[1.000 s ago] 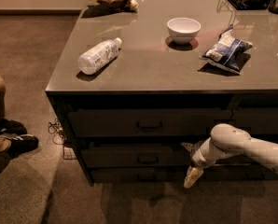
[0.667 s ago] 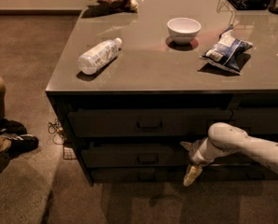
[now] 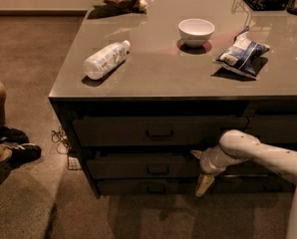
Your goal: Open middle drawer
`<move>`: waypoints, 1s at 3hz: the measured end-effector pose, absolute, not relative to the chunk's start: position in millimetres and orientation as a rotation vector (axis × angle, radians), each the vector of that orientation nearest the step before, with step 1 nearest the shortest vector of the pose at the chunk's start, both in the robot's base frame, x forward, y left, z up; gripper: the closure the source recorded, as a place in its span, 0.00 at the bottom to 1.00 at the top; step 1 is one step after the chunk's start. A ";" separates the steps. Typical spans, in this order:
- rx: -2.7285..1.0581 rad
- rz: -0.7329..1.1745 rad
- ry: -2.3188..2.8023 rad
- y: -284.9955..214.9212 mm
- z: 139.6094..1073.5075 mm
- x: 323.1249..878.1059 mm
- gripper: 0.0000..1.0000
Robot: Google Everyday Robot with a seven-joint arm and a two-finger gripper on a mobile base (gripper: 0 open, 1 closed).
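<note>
So far: middle drawer [image 3: 123, 166] shut.
My jaws: apart, empty, right of its handle [image 3: 157, 170].
Left: grip, pull.

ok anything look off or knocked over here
Only the bottle: it lies on its side on the left part of the counter, cap toward the bowl. Nothing looks spilled. The gripper sits low by the drawer fronts, right of the middle drawer handle, not on it.
</note>
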State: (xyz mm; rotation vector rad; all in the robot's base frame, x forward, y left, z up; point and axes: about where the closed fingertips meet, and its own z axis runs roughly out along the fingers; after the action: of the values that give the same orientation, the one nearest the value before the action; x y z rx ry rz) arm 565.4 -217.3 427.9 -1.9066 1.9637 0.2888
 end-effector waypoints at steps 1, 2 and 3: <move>-1.911 0.313 1.964 -217.7 415.1 568.4 0.00; -1.910 0.344 1.965 -217.4 403.6 567.6 0.14; -1.911 0.355 1.973 -218.8 400.5 560.5 0.37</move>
State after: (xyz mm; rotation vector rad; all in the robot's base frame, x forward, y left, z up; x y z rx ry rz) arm 560.5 -218.8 400.5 -1.9115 1.9731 0.3547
